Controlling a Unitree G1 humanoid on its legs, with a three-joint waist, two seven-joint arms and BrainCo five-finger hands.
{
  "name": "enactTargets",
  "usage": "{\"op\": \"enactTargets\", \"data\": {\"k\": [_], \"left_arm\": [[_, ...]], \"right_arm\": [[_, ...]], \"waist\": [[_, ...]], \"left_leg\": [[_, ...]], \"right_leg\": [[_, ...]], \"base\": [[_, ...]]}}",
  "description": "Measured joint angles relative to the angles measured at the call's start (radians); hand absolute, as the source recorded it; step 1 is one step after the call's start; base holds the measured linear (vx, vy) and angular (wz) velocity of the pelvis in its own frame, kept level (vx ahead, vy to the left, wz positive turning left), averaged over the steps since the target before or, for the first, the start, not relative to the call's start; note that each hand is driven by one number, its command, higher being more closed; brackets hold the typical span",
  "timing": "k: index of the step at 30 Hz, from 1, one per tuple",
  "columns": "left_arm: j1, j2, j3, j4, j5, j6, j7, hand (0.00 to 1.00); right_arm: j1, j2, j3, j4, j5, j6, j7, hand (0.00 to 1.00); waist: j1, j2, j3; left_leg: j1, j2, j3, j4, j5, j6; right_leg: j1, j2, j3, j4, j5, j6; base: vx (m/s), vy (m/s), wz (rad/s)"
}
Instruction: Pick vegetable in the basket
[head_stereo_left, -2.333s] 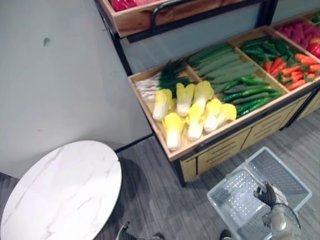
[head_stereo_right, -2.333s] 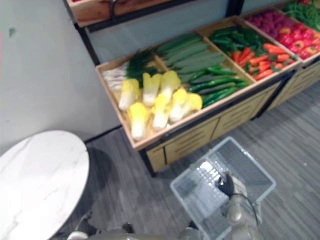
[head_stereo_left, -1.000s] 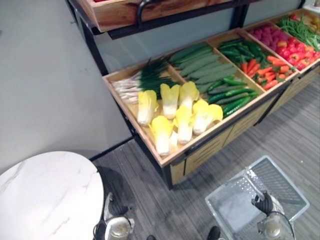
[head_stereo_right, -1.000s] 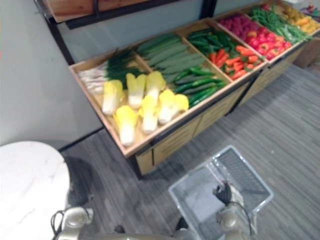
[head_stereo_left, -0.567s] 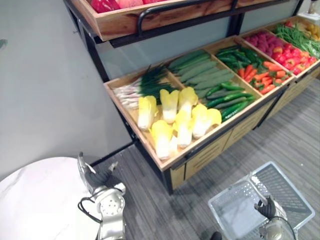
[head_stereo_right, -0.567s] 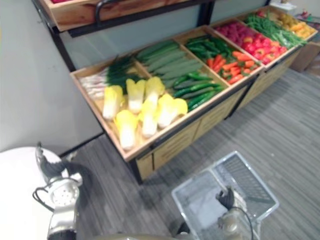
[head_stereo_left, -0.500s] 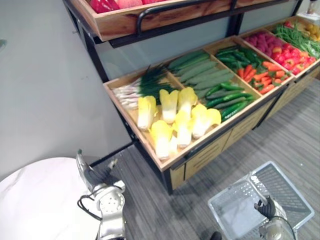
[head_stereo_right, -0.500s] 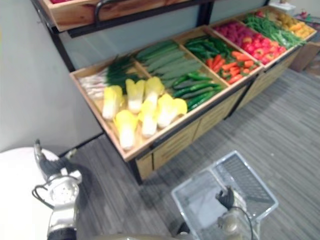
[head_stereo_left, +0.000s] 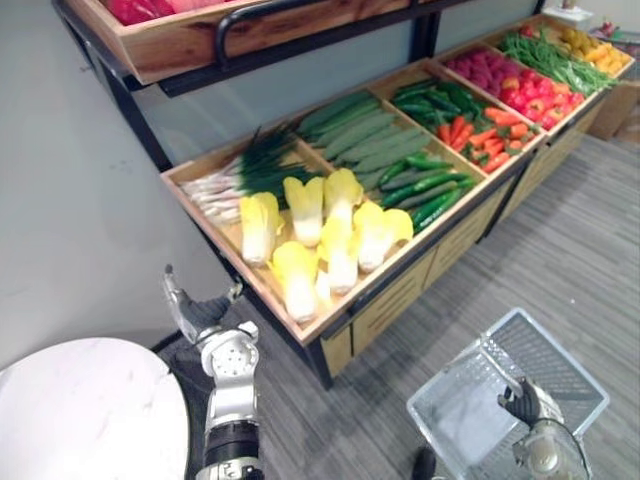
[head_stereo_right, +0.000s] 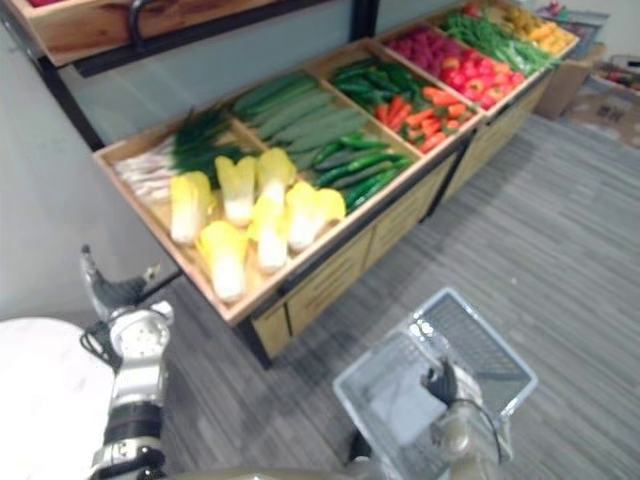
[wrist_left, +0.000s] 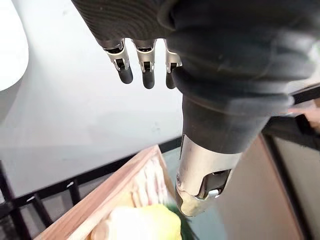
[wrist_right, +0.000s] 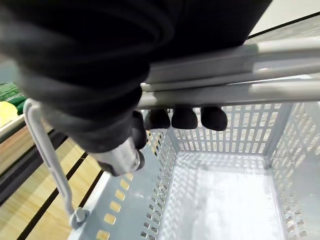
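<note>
We start with the vegetables, and they all lie in the wooden stand (head_stereo_left: 404, 262). Nearest its front-left corner sits a cluster of yellow-white cabbages (head_stereo_left: 338, 255), touching one another. Just behind them, in the same compartment, are spring onions (head_stereo_left: 232, 178) with their green tops pointing inward. Next compartment along, we get long pale green cucumbers (head_stereo_left: 362, 135) at the back and darker ones (head_stereo_left: 428, 186) at the front. Further right come carrots (head_stereo_left: 490, 134), then red produce (head_stereo_left: 502, 80) and green beans (head_stereo_left: 545, 55) at the far end.

Now the basket (head_stereo_left: 452, 420), a clear perforated plastic one. It hangs low over the grey plank floor (head_stereo_left: 590, 260), in front of the stand and well apart from the cabbages. Its bare bottom shows through in the right wrist view. The right hand (head_stereo_left: 522, 403) carries it, with the dark fingertips (wrist_right: 184, 118) curled round the basket's handle bar (wrist_right: 235, 90) and clamped on it.

Over to the left hand (head_stereo_left: 207, 314). It is up in the air beside the stand's front-left corner, between the stand and the round white marble table (head_stereo_left: 90, 410). It is near the cabbages but apart from them. In its wrist view the fingers (wrist_left: 145, 70) are straight in a row, with the thumb (wrist_left: 200, 186) standing apart, a loose spread palm touching no vegetable. Past them we see the grey wall (wrist_left: 75, 120) and the stand's wooden corner.

Above it all, an upper wooden crate (head_stereo_left: 190, 42) holds more red produce.
</note>
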Motion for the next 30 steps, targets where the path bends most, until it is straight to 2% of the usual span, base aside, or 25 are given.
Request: {"op": "enactTargets", "data": {"k": [7,10,20,30], "left_arm": [[-0.105,0.007,-0.011,0.082,0.001,0.019,0.012,0.00],[-0.128,0.010,-0.018,0.110,0.003,0.035,0.030,0.00],[-0.224,0.020,-0.031,0.187,0.005,0.044,0.047,0.00],[-0.228,0.019,-0.034,0.239,-0.003,0.046,0.067,0.00]], "right_arm": [[-0.010,0.000,0.030,-0.085,-0.001,-0.014,0.000,1.00],[-0.023,-0.001,0.051,-0.099,-0.001,-0.013,0.000,1.00],[-0.033,-0.004,0.096,-0.150,0.000,-0.016,-0.002,1.00],[-0.026,-0.004,0.097,-0.169,-0.001,-0.029,-0.006,1.00]], "waist": [[-0.011,-0.016,0.037],[-0.030,-0.011,0.051],[-0.034,-0.016,0.082],[-0.034,-0.016,0.095]], "left_leg": [[-0.032,0.003,0.040,0.008,-0.003,-0.004],[-0.033,0.006,0.045,0.013,-0.010,-0.009],[-0.047,0.006,0.070,0.016,-0.013,-0.010],[-0.047,0.008,0.074,0.030,-0.024,-0.011]], "right_leg": [[-0.058,0.007,0.041,0.000,0.014,-0.010],[-0.061,0.011,0.060,-0.001,0.014,-0.010],[-0.093,0.015,0.090,-0.001,0.022,-0.012],[-0.092,0.015,0.113,-0.003,0.022,-0.011]], "base": [[-0.03,-0.015,-0.17],[-0.02,-0.017,-0.09],[-0.01,-0.005,-0.08],[-0.03,-0.006,-0.01]]}}
